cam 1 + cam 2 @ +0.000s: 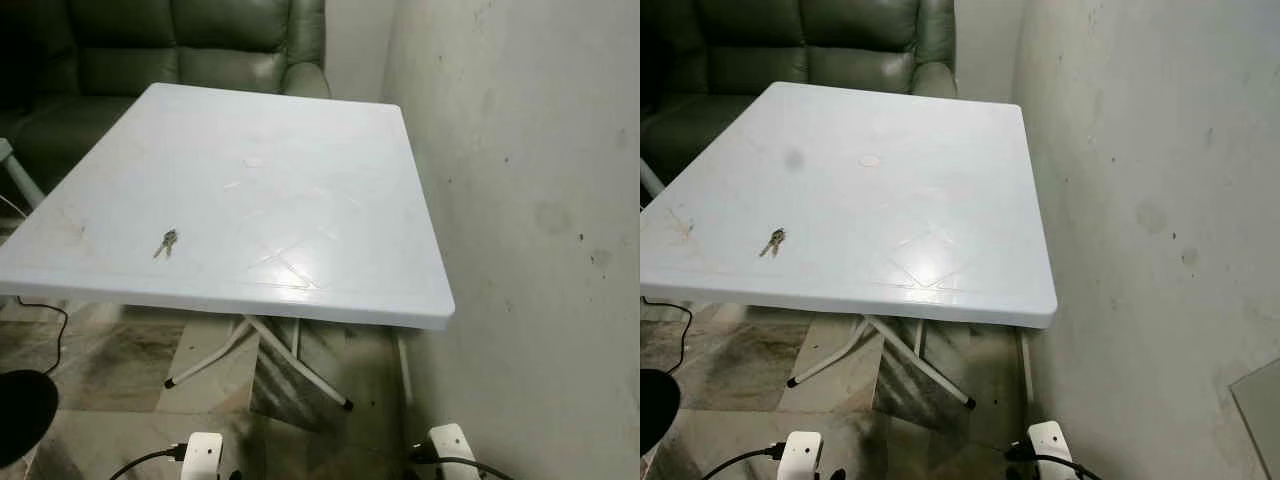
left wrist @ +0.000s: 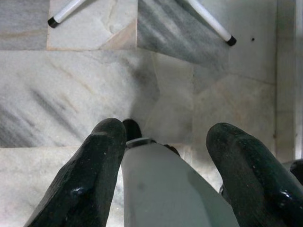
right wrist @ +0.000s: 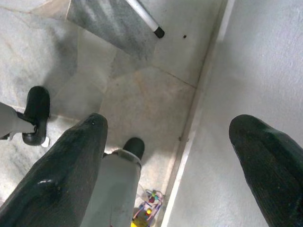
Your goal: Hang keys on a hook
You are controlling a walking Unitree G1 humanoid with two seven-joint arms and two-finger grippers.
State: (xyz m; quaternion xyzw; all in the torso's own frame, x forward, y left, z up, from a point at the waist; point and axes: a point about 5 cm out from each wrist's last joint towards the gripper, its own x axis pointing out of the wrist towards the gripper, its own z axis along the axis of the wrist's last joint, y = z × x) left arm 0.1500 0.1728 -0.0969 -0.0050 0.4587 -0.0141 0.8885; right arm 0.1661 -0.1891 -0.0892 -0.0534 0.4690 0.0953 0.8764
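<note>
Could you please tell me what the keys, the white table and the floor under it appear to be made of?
The keys look like dull metal: small, greyish, slightly glinting. The white table seems moulded plastic, smooth and glossy, with a bright glare patch and scuffs. The floor looks like polished marble or stone tile, grey-veined with visible joints.

Robot body, head and wrist views. Two white rounded plastic blocks [image 1: 203,455] [image 1: 452,444] at the lower edge, each with a thin black cable [image 1: 140,464]. Left gripper [image 2: 165,175] and right gripper [image 3: 170,156]: two thick, glossy black, round-tipped fingers [image 2: 87,175] [image 3: 59,175] each. Smooth pale grey limb segments [image 2: 165,189] [image 3: 113,189] end in black rounded tips [image 3: 38,116].
</note>
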